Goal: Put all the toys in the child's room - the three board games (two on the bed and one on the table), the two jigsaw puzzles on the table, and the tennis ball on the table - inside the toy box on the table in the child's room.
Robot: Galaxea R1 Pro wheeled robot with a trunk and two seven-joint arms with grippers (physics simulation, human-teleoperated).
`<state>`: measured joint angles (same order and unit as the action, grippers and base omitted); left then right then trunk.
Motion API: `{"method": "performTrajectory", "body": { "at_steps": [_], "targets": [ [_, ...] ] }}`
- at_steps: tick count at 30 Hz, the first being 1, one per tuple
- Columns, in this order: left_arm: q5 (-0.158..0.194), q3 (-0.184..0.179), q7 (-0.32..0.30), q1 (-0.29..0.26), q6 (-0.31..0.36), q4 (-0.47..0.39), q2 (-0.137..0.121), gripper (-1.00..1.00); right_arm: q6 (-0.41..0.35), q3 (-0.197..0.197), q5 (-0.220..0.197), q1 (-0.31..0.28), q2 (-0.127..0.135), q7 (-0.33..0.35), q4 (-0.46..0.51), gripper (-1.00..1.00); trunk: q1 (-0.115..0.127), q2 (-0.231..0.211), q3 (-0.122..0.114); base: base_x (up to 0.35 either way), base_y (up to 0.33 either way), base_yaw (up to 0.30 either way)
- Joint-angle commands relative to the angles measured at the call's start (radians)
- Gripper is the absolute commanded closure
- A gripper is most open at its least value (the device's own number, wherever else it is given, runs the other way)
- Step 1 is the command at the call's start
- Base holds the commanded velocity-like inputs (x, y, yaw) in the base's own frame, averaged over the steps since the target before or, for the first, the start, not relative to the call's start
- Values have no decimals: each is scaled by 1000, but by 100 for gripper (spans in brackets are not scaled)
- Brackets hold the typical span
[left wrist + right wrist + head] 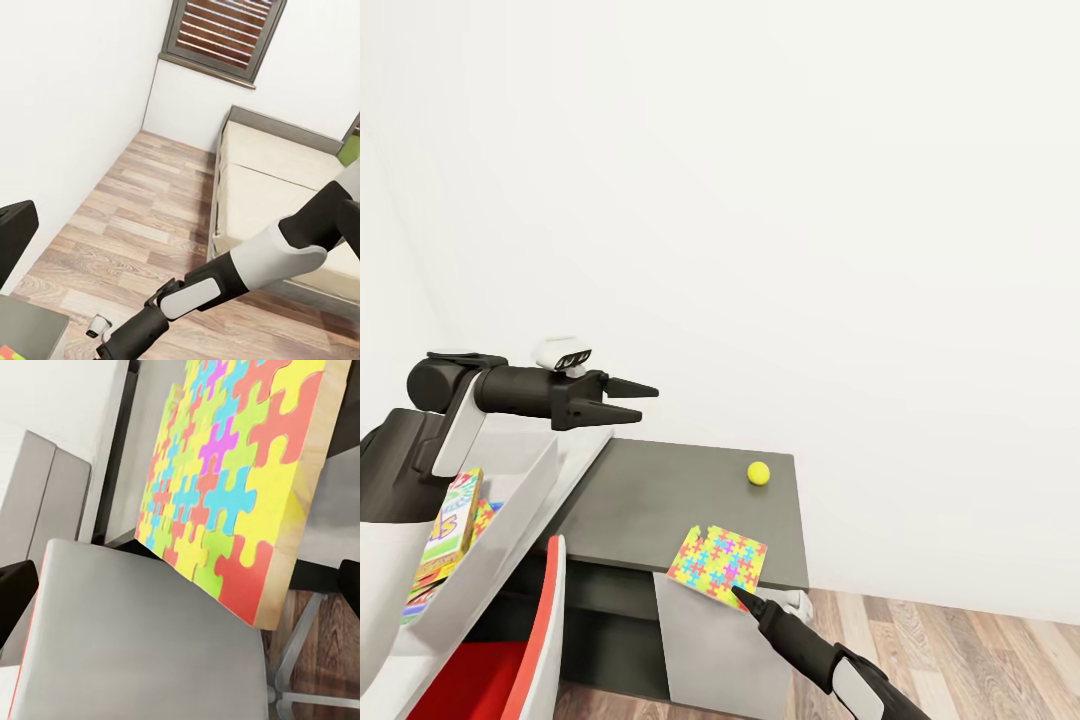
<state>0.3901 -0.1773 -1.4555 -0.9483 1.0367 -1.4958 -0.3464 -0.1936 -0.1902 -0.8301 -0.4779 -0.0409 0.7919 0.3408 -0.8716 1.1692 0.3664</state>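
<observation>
Yellow tennis ball (759,473), jigsaw puzzle (718,565) of interlocking yellow, blue, green, red and magenta pieces, dark grey table (650,500), multicoloured board game (448,525), brown wood-grain floor (950,640)

bright, even, diffuse light — the plain white wall (810,200) nearly washes out. soft faint shadows lie under the small yellow tennis ball (758,473) on the dark grey tabletop (650,500) — renders crisp, unblurred.

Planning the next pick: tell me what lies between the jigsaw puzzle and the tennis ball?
Bare table between the jigsaw puzzle and the tennis ball, per the head view.
</observation>
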Motion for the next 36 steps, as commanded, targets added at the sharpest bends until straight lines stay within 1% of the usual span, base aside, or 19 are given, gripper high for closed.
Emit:
{"method": "performTrajectory", "body": {
  "at_steps": [1,28,29,36],
  "targets": [
    [3,-2,-2,-1,11,0,-1,-100,-9,-3,-10,-1,0,1,0,-100,0,1,1,1,0,0],
    [3,-5,-2,-1,11,0,0,-100,-10,-3,-9,-1,0,1,0,-100,0,1,2,12,10,0],
    [3,-5,-2,-1,11,0,0,-100,-10,-3,-9,-1,0,1,0,100,0,1,2,0,0,0],
    [3,-6,-2,-1,11,0,-1,-100,-10,-3,-12,-1,1,1,0,100,0,1,3,0,0,0]
  ]
}}
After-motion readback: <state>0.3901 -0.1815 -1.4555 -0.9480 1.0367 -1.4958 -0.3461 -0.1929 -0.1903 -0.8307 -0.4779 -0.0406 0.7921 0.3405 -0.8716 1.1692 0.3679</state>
